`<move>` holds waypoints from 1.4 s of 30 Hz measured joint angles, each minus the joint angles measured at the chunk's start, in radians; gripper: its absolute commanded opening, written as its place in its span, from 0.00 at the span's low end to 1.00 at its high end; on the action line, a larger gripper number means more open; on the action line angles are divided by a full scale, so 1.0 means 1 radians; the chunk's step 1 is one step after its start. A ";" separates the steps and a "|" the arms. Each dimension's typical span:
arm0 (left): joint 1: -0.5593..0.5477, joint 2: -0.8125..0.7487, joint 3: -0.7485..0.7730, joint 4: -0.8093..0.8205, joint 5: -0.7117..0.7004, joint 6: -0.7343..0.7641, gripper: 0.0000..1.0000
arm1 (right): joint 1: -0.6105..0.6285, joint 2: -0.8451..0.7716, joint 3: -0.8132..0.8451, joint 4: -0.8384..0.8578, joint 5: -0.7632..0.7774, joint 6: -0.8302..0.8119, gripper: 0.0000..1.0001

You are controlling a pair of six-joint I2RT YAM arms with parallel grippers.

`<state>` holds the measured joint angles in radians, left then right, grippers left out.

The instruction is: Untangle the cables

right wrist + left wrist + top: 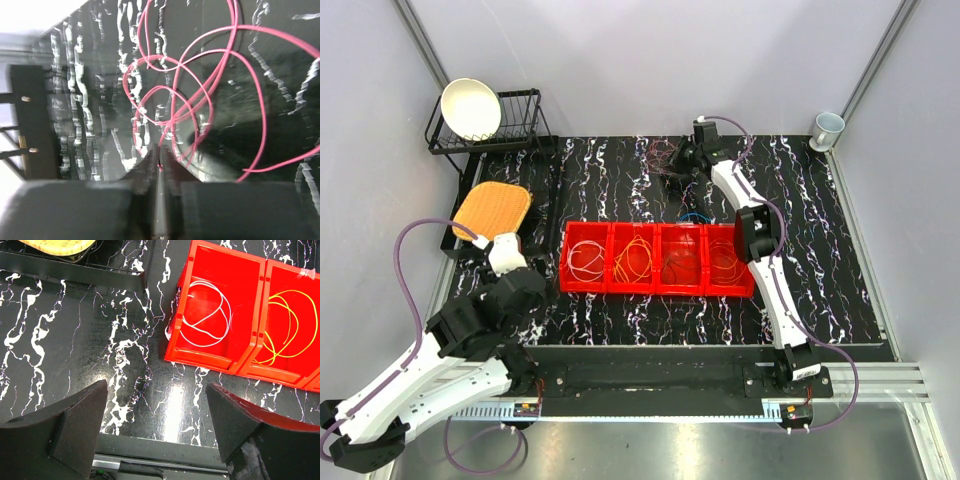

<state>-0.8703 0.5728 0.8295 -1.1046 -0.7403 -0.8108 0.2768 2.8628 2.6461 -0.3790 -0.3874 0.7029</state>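
At lower left of the overhead view, the left claw [156, 390] hangs with fingers wide apart over the table [75, 340] beside the red tray [660, 291], whose bins hold loose cables [637, 260], a white cable [205, 314] nearest. Upper centre, the right claw [159, 150] has its fingers pressed together at the edge of a pink tangle [177, 107]; whether they pinch a strand cannot be told. Pulling one pink loop free seems the step in hand, calling next for a slow lift clear of its neighbours.
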 measured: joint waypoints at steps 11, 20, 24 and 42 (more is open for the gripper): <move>0.006 0.000 0.000 0.000 0.000 0.000 0.82 | 0.002 -0.086 -0.008 0.088 -0.108 0.140 0.00; 0.012 0.006 0.000 0.000 0.002 0.000 0.81 | 0.006 -0.460 -0.030 0.134 -0.172 0.177 0.00; 0.013 0.007 0.000 0.000 0.003 0.000 0.81 | 0.018 -0.602 0.003 0.151 -0.204 0.177 0.00; 0.014 0.005 0.000 0.000 0.008 0.000 0.80 | 0.089 -0.931 -0.337 -0.082 -0.222 0.018 0.00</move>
<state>-0.8558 0.5781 0.8295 -1.1049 -0.7322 -0.8112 0.3656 1.9316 2.3089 -0.4610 -0.6098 0.7208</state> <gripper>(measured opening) 0.808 0.009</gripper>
